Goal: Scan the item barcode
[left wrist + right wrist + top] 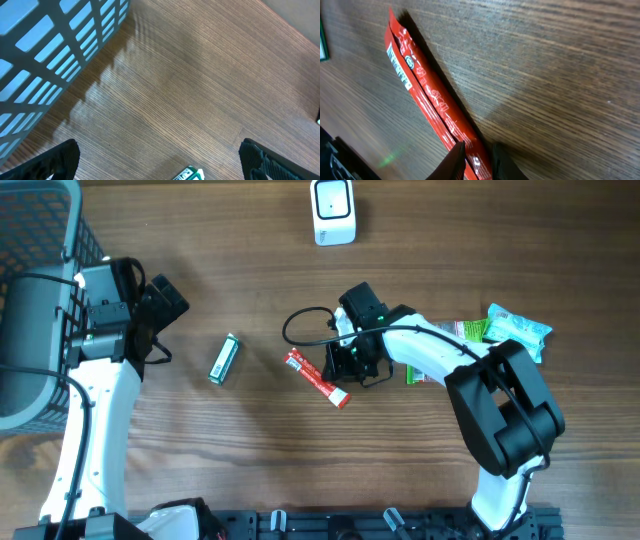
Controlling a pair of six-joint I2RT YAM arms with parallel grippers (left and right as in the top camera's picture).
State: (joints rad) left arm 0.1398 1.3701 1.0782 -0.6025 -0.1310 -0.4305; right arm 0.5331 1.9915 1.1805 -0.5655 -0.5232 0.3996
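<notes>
So the thing to scan looks like the red packet (430,105), lying flat on the table (200,450) at a slant, about mid-table. The right gripper (477,160) has its fingers at the packet's middle with only a narrow gap. Honestly I can't tell if they're actually pinching it or just straddling it. The left gripper (157,150) is spread wide over bare wood near the basket (40,240), holding nothing, with the green packet (224,359) just beyond it. If I were doing this step, I'd get a firm pinch right there and keep the fingers off the white striped patch (399,65) near the upper end, which is probably the barcode. Then lift it level and carry it up to the white box (333,212) at the far edge, which I take for the scanner, striped side facing it. A thin, floppy packet like this could droop or twist, so go slow.
</notes>
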